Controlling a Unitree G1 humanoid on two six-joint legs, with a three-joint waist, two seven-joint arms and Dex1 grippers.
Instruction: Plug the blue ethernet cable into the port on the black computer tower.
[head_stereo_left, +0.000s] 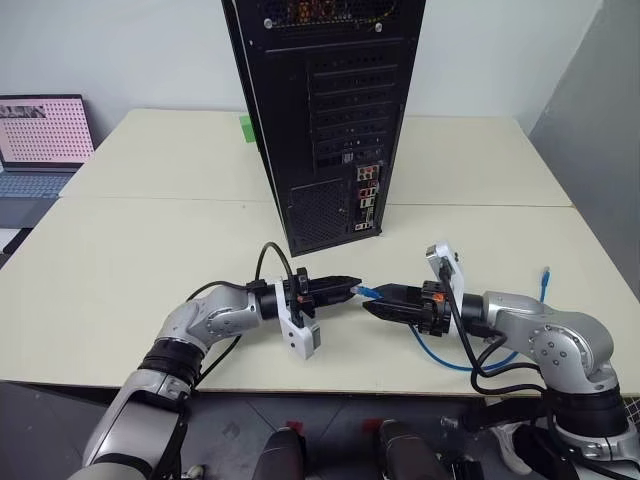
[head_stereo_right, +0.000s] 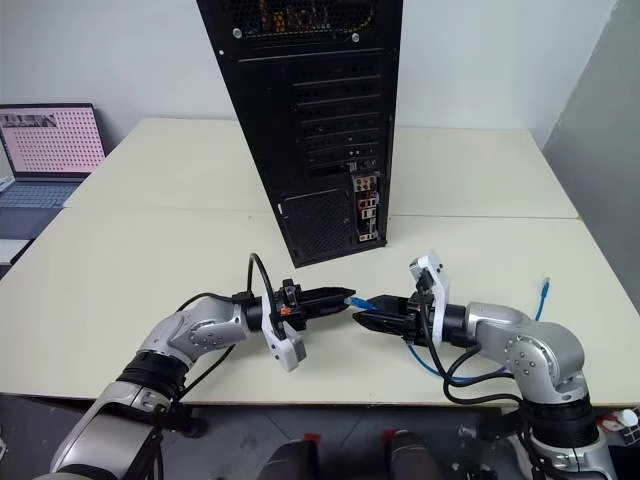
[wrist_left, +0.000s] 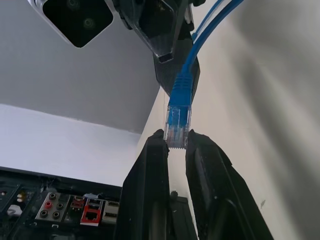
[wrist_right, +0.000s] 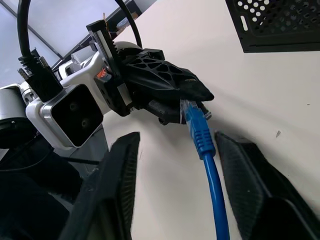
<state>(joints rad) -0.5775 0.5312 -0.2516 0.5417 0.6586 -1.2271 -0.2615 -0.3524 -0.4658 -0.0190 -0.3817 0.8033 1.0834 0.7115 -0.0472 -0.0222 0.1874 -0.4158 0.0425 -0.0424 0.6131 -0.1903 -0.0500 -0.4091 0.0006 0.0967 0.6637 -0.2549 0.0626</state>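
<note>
Pinching the plug of the blue ethernet cable (wrist_left: 178, 105), the left gripper (head_stereo_left: 352, 288) is pressed together. The right gripper (wrist_right: 172, 187) stands spread, cable passing between its fingers.

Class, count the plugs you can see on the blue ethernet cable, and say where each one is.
2. One plug is pinched in the left gripper, just ahead of the right gripper. The other plug lies free on the table, beyond the robot's right arm.

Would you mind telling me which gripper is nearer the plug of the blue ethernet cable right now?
Left. The left gripper is shut on the plug of the blue ethernet cable; the right gripper sits just behind it, fingers spread either side of the cord without touching.
</note>
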